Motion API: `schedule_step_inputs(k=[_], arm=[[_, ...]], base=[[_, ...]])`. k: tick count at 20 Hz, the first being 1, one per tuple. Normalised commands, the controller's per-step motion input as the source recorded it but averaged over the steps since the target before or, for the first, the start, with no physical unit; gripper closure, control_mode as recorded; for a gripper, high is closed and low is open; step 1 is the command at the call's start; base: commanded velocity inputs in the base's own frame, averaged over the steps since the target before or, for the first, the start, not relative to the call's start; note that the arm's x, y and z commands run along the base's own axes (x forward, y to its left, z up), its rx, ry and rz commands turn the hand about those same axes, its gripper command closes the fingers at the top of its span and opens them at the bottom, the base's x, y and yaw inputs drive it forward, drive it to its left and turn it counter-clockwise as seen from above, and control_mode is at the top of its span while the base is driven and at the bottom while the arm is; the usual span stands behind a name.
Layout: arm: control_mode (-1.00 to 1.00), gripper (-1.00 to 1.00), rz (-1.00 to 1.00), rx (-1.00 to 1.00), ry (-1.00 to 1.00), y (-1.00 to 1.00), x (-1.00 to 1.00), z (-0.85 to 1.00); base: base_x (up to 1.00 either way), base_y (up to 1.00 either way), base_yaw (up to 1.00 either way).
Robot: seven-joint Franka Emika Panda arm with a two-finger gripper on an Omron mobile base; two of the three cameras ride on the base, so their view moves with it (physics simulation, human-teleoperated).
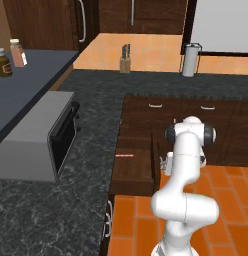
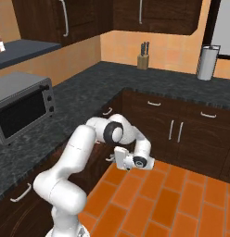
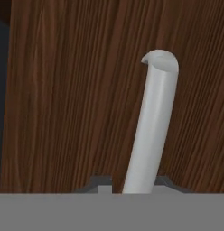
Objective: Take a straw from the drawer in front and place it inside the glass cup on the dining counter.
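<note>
The dark brown drawer (image 1: 136, 172) stands pulled out from under the black granite counter. The thin red-pink straw (image 1: 124, 155) lies flat on its bottom near the back. My gripper (image 1: 164, 162) is at the drawer's front, low beside the cabinets (image 2: 112, 156). In the hand view the silver handle (image 3: 154, 122) runs up between my fingertips, against the wooden drawer front (image 3: 64, 108), and the gripper (image 3: 130, 186) looks shut on it. The glass cup and the dining counter are out of view.
A grey toaster oven (image 1: 41, 137) sits on the black speckled counter (image 1: 71, 210) to the left. A knife block (image 1: 125, 59) and a paper towel roll (image 1: 191, 60) stand at the back. Cabinet doors (image 2: 177, 132) line the far side, and orange tile floor (image 2: 158, 203) lies below.
</note>
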Motion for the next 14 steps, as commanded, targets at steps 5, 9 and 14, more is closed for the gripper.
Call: schedule_step_inputs(k=[5, 9, 14], arm=[[-1.00, -1.00, 0.00, 0.00, 0.00, -0.88, -0.31, 0.01], [-1.00, -1.00, 0.00, -0.27, -0.08, -0.33, -0.60, 0.01], [-1.00, -1.00, -0.01, -0.44, -0.25, 0.01, -0.50, 0.83]], base=[[0.00, 0.00, 0.00], [0.00, 0.00, 0.00], [0.00, 0.00, 0.00]])
